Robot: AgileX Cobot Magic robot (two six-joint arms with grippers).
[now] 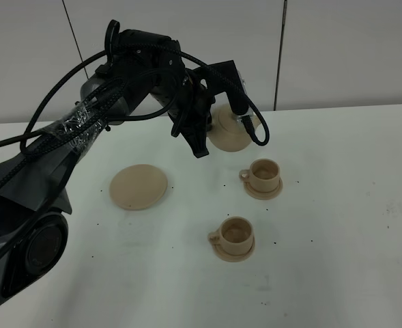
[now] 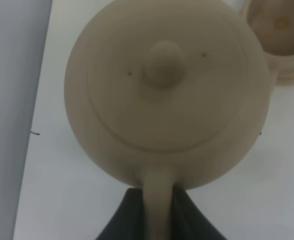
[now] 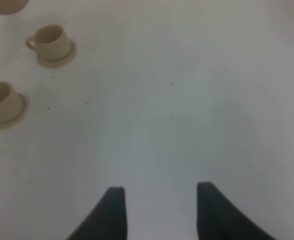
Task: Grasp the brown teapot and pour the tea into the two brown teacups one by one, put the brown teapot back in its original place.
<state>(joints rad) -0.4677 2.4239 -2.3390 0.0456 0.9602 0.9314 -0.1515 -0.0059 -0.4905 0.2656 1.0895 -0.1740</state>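
My left gripper (image 1: 211,131) is shut on the loop handle of the brown teapot (image 1: 230,132), holding it above the table just behind the far teacup (image 1: 263,175). In the left wrist view the teapot (image 2: 164,90) fills the frame lid-up, its handle pinched between the dark fingers (image 2: 132,220), with a teacup (image 2: 281,35) at the edge beyond it. The near teacup (image 1: 234,237) sits on its saucer closer to the front. The wide round saucer (image 1: 139,186) lies bare to the left. My right gripper (image 3: 159,200) is open over bare table, with both teacups (image 3: 50,42) (image 3: 2,102) far off.
The white table (image 1: 337,225) runs to a pale wall at the back. The left arm's cables and wrapped link (image 1: 84,126) hang over the table's left part. Small dark specks dot the surface around the cups.
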